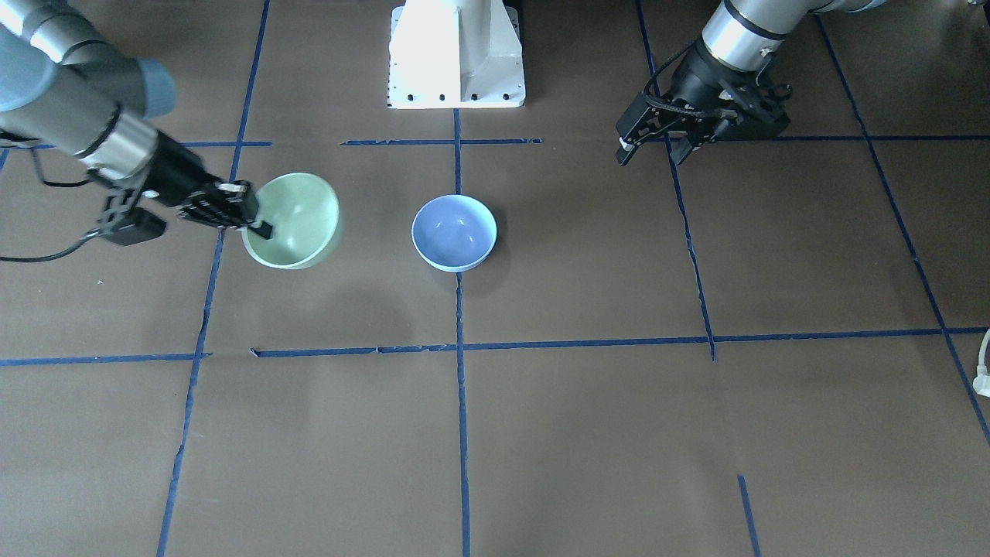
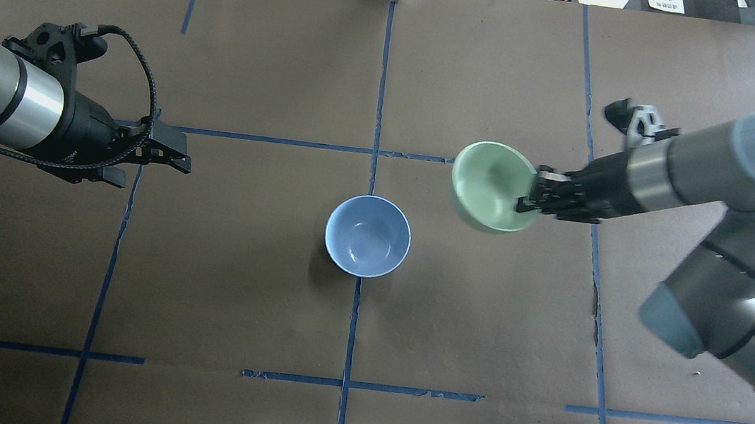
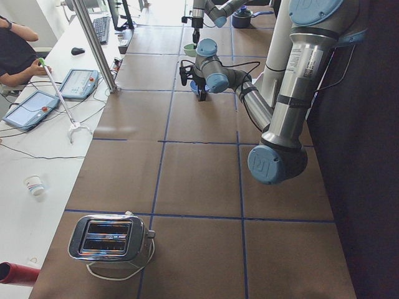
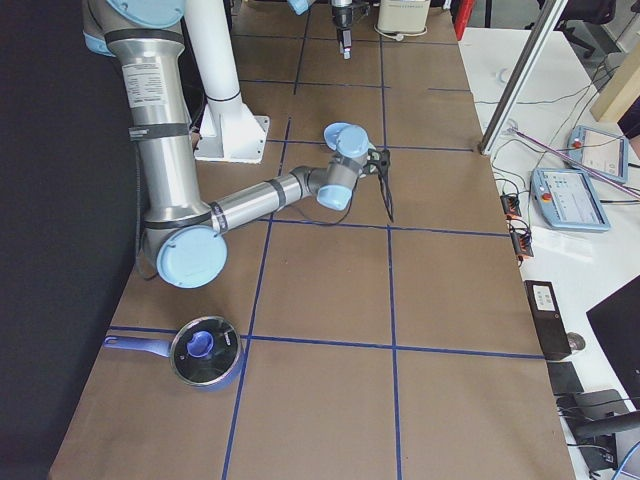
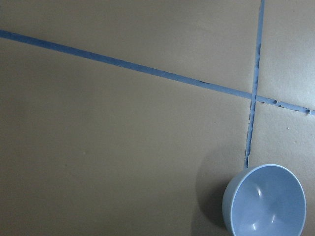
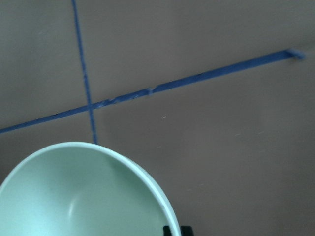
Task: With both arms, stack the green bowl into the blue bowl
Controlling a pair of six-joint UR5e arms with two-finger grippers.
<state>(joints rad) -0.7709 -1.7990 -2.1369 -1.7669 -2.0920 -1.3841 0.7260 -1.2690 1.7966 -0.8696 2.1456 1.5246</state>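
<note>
Glossy round green bowl [image 6: 74,196], smooth blue bowl [image 1: 454,230]

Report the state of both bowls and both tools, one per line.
Pale mint-green glossy round bowl: gripped at its rim, lifted, tilted, empty.
Pale periwinkle-blue smooth round bowl: upright on the table, empty, untouched.
Right arm's black two-finger tool: shut on the green bowl's rim.
Left arm's black two-finger tool: open, empty, away from both bowls.

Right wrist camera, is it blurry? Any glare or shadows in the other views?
Right wrist: yes, the green bowl and tape lines look smeared. Front-facing: the white pedestal is blown out by glare. Overhead: the blue bowl throws a soft shadow toward the picture's lower left.
</note>
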